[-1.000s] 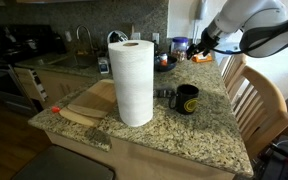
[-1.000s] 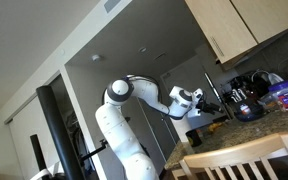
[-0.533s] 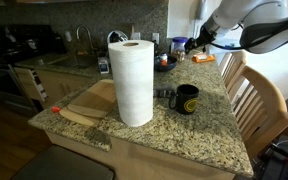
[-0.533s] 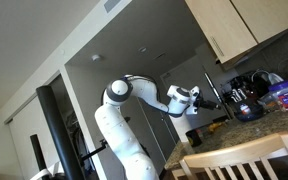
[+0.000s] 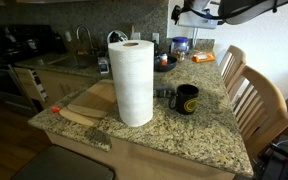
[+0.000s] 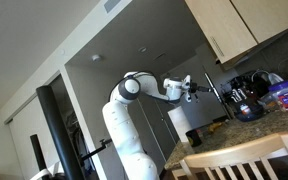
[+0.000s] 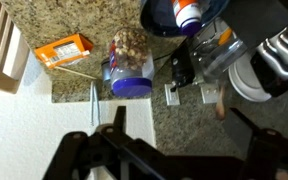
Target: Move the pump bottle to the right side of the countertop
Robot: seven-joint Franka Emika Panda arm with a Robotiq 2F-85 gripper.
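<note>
- While the gripper (image 5: 177, 13) hangs above the far end of the countertop (image 5: 174, 125), we record its fingers as spread wide with nothing between them.
- Jar of nuts (image 5: 180, 45): stands upright near the far edge of the countertop, beyond the black mug (image 5: 187, 98), just beside a dark bowl (image 5: 165, 62) and near an orange packet (image 5: 204, 58).
- In the wrist view we take the purple-lidded container (image 7: 130, 65) beside the orange packet for the same jar, though we cannot be sure.
- Handling, as we judge it: small plastic, likely light, walls somewhat yielding and smooth; bottom-heavy enough to stand fairly steady.
- Hold, as we judge it: across the body below the lid, not on the lid, which may give or turn.
- Hazard: the bowl crowds one side, so we favour closing across the free sides.
</note>
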